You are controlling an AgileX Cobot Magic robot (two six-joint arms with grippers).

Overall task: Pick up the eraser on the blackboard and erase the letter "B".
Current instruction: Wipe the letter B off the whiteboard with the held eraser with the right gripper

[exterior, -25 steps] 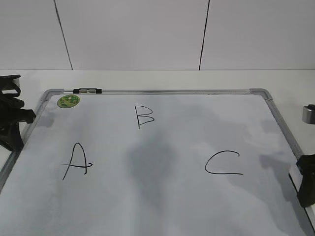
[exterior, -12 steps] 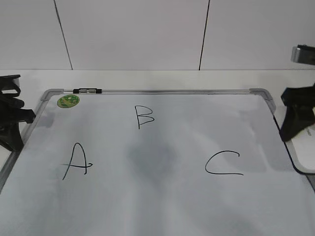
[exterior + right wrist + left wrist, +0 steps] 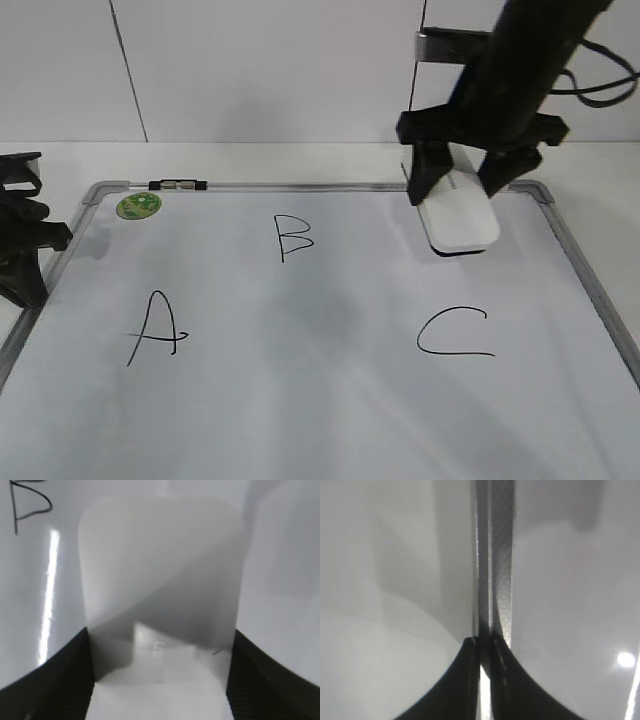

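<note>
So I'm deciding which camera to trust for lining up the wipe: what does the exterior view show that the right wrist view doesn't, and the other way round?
Only the exterior view shows the whole blackboard with its frame, the "A", the "C", the green sticker, and the left gripper parked at the left edge. Only the right wrist view shows, close up, the jaws pressed against the eraser's two sides. Both show the eraser held by the right gripper, and the "B" unerased to its left.

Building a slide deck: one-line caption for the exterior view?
Right hand carries the eraser above the blackboard, right of the letter "B".
</note>
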